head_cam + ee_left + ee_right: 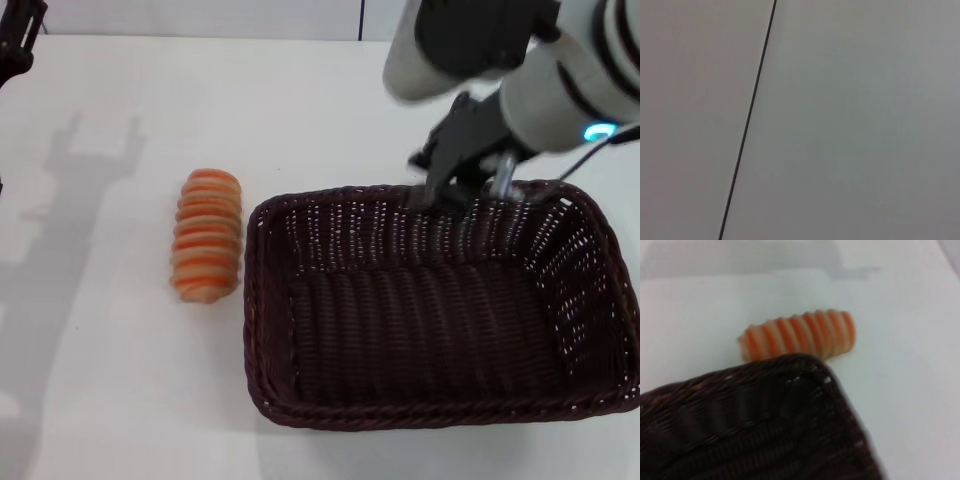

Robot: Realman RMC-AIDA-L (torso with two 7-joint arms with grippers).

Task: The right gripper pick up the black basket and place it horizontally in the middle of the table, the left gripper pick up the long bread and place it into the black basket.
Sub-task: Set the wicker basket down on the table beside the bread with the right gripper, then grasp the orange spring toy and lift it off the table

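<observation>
The black basket (440, 310) lies flat on the white table (120, 380), its long side across my view, right of centre. The long bread (207, 235), orange and cream striped, lies on the table just left of the basket, close to its left rim but apart from it. My right gripper (465, 190) is at the basket's far rim, reaching down from the upper right. In the right wrist view the basket's corner (765, 425) fills the lower part and the bread (797, 335) lies beyond it. My left gripper (15, 40) is parked at the table's far left corner.
The left wrist view shows only a plain pale surface with a thin dark seam (747, 120). Bare table lies left of and in front of the bread. The basket's right rim (625, 300) reaches nearly to the edge of the head view.
</observation>
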